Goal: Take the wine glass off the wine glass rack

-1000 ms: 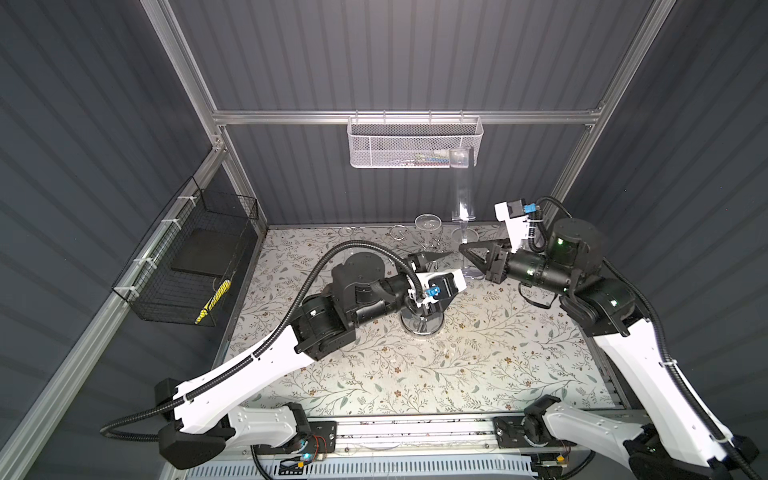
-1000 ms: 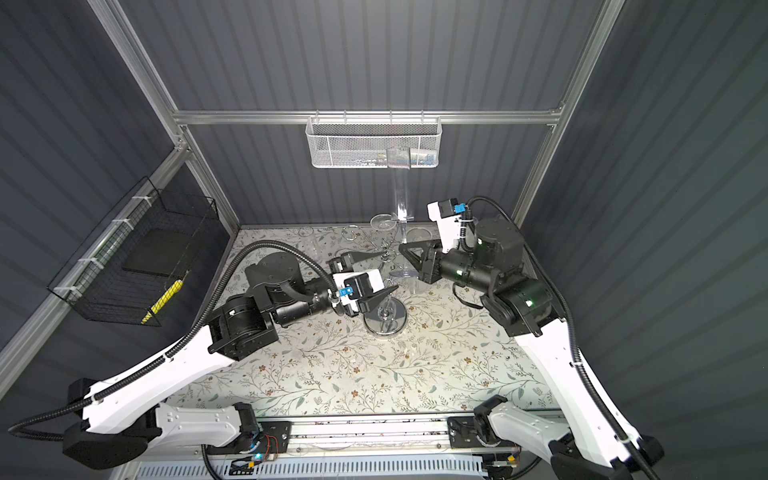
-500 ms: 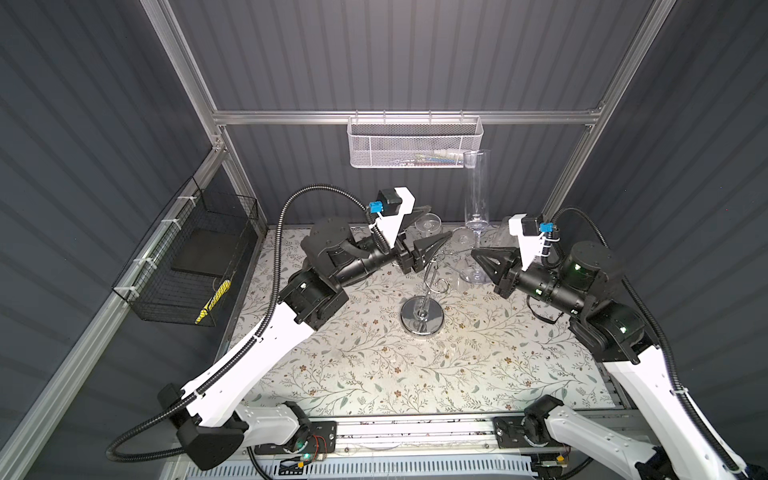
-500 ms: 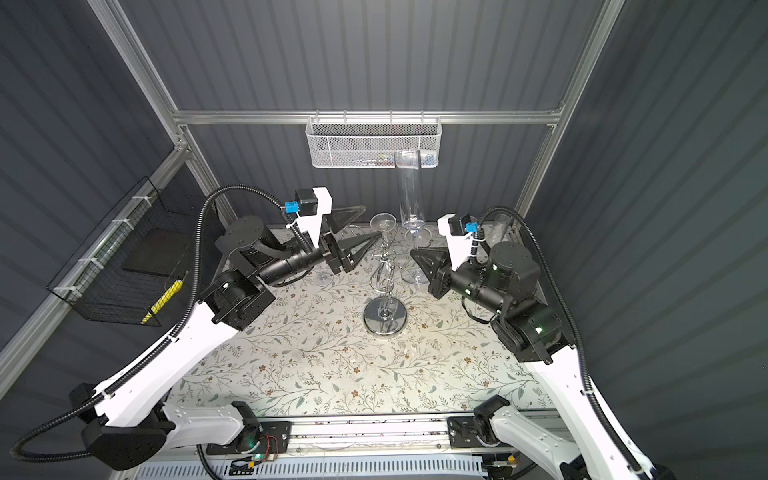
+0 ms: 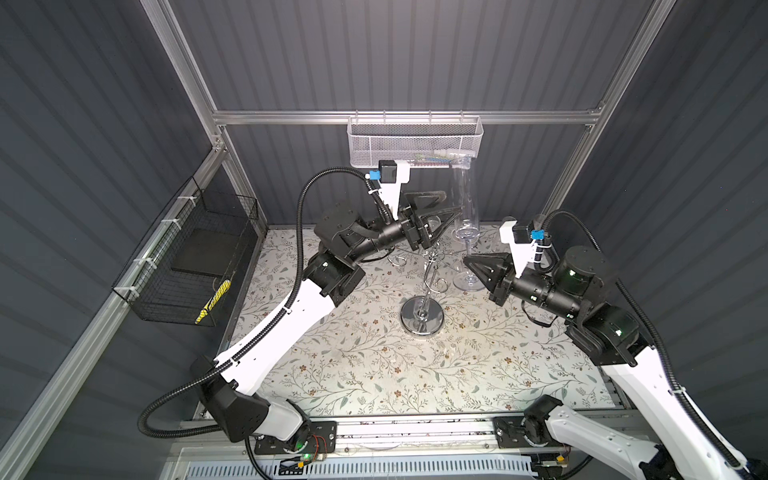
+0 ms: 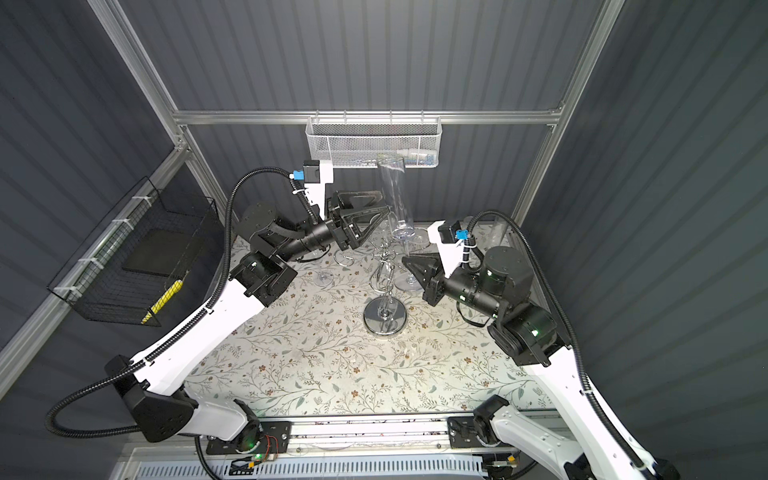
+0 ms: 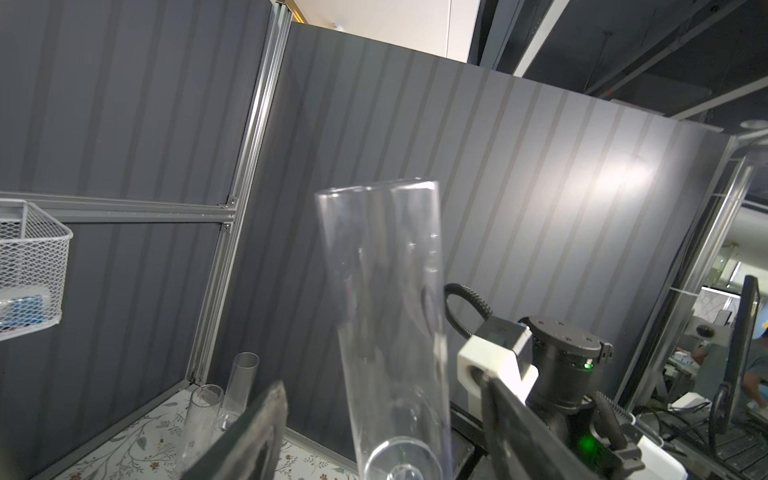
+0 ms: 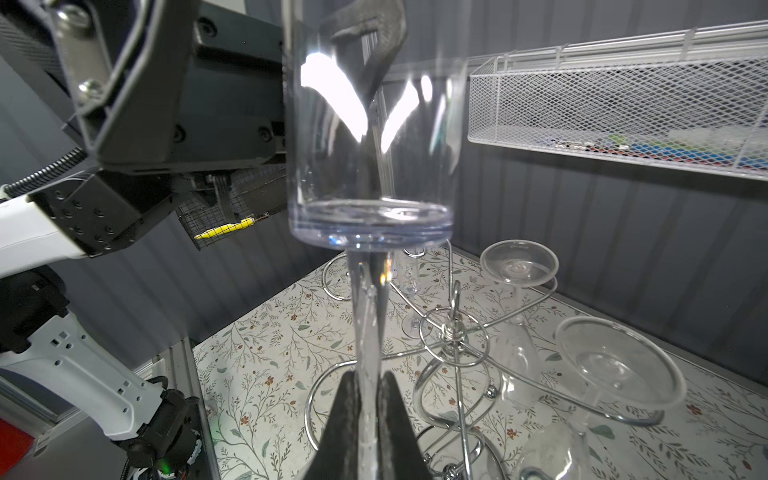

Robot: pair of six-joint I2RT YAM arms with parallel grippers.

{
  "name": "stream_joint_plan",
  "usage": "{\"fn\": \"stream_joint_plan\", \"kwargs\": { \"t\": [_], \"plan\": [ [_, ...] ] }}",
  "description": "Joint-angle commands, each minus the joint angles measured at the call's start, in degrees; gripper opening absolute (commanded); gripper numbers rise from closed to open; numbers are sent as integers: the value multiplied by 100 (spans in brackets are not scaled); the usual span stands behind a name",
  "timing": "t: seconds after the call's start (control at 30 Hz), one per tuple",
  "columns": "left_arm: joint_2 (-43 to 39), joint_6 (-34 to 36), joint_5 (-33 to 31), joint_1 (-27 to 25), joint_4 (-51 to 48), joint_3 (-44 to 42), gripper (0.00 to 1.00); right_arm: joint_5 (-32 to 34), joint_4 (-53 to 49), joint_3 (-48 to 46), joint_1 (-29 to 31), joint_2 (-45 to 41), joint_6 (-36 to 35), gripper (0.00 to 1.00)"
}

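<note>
Your wine glass (image 5: pixel 464 195) stands upright, bowl up, at 1 o'clock from the wine glass rack (image 5: pixel 422 322). The right gripper (image 8: pixel 365 386) pinches its stem. At the bowl's 9 o'clock, the left gripper (image 5: pixel 452 203) is spread wide around it, not touching.

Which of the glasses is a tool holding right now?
The tall straight-sided glass, upright, its stem pinched in the right tool. The rounder glasses on the wine glass rack hang foot-up, ungripped.
</note>
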Motion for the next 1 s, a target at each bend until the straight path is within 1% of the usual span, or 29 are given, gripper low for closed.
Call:
{"fn": "stream_joint_plan", "kwargs": {
  "t": [0.0, 0.2, 0.33, 0.47, 0.7, 0.77, 0.87, 0.9, 0.97],
  "plan": [
    [95, -599, 154, 23, 421, 275, 76, -77, 167, 71, 100, -11, -134, 0],
    [229, -746, 207, 17, 552, 352, 76, -18, 35, 164, 246, 71, -223, 0],
    [315, -824, 365, 17, 656, 433, 71, -62, -68, 252, 319, 186, -263, 0],
    [344, -856, 435, 14, 685, 435, 62, -45, -121, 309, 411, 283, -298, 0],
    [264, -820, 435, 19, 682, 345, 35, 68, -139, 318, 500, 323, -377, 0],
    [226, -809, 415, 20, 680, 320, 32, 86, -139, 331, 516, 323, -394, 0],
    [187, -809, 398, 20, 678, 302, 32, 108, -156, 353, 544, 323, -409, 0],
    [174, -809, 385, 12, 679, 295, 32, 117, -165, 362, 551, 319, -405, 6],
    [126, -806, 331, 16, 684, 280, 32, 306, -70, 324, 592, 252, -366, 58]
  ]
}}
